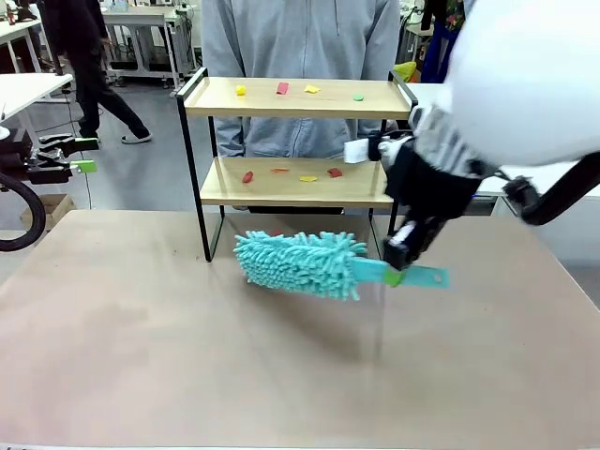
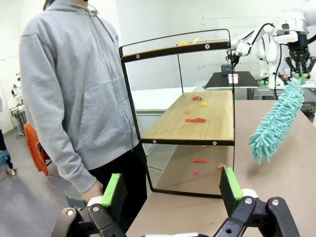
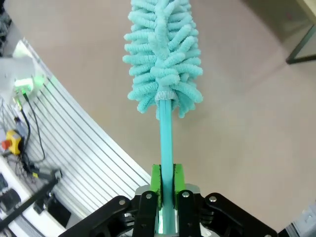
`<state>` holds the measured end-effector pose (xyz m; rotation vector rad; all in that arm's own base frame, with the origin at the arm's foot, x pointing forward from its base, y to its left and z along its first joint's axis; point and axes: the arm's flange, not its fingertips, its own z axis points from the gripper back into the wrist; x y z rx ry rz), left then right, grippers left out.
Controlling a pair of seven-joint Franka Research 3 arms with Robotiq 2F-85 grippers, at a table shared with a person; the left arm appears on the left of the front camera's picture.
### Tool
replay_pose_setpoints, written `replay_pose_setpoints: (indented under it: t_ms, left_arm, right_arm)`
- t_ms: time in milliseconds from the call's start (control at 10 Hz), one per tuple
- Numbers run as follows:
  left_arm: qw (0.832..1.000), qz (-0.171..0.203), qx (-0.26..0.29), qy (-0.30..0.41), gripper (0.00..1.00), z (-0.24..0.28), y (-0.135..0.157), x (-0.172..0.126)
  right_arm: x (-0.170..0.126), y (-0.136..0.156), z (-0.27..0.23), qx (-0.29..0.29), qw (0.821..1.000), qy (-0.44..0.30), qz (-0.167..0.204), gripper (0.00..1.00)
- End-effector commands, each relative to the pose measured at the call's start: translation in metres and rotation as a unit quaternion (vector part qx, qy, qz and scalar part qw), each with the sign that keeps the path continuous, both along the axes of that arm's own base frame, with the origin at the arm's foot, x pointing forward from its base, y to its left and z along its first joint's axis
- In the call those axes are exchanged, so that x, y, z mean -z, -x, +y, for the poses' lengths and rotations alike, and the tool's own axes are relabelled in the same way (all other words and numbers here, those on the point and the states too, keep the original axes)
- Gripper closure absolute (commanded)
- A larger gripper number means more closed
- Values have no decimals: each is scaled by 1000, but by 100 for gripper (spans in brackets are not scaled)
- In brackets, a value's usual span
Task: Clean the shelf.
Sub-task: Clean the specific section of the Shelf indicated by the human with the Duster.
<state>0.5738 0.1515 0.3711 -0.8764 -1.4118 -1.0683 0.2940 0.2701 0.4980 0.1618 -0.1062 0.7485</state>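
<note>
right hand point(image 3: 167, 180) pinches the teal duster point(image 1: 300, 264) by its handle, head low over the counter point(image 1: 141, 356), seemingly poised to sweep | shelf point(image 1: 272, 103) at the counter's far edge, just behind the duster, scraps point(image 1: 283, 88) on both boards | left hand point(image 2: 170, 187) spread, idle aside

One shelf point(image 1: 300, 111) has two boards. The top board point(image 1: 375, 105) carries four scraps point(image 1: 282, 88): two yellow, one red, one green. The lower board point(image 1: 281, 195) carries four: two red, one orange, one yellow. Four more lie on the one bench point(image 1: 141, 356) beneath. One teal duster point(image 1: 300, 264), one person point(image 1: 300, 37), and two claws: the left claw point(image 2: 170, 190) and the right claw point(image 1: 398, 272).
</note>
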Motion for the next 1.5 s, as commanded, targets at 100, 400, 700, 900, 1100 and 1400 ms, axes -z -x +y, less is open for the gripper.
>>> replay_pose_setpoints:
  t_ms: [100, 400, 700, 900, 1100, 1400]
  left_arm:
    - [1000, -1, 0, -3, 0, 0, 1, -2]
    - [1000, -1, 0, -3, 0, 0, 1, -2]
    - [1000, -1, 0, -3, 0, 0, 1, -2]
    - [1000, -1, 0, -3, 0, 0, 1, -2]
    - [1000, -1, 0, -3, 0, 0, 1, -2]
    - [1000, -1, 0, -3, 0, 0, 1, -2]
  right_arm:
    - [18, 6, 55, 84, 995, -20, -53, 87]
    - [34, 2, 98, 151, 985, -32, -82, 87]
    - [51, -8, 125, 208, 974, -19, -87, 87]
    - [45, 5, 100, 155, 984, -46, -71, 87]
    - [53, 0, 107, 172, 982, -37, -71, 87]
    - [84, -19, 179, 269, 956, -46, -111, 87]
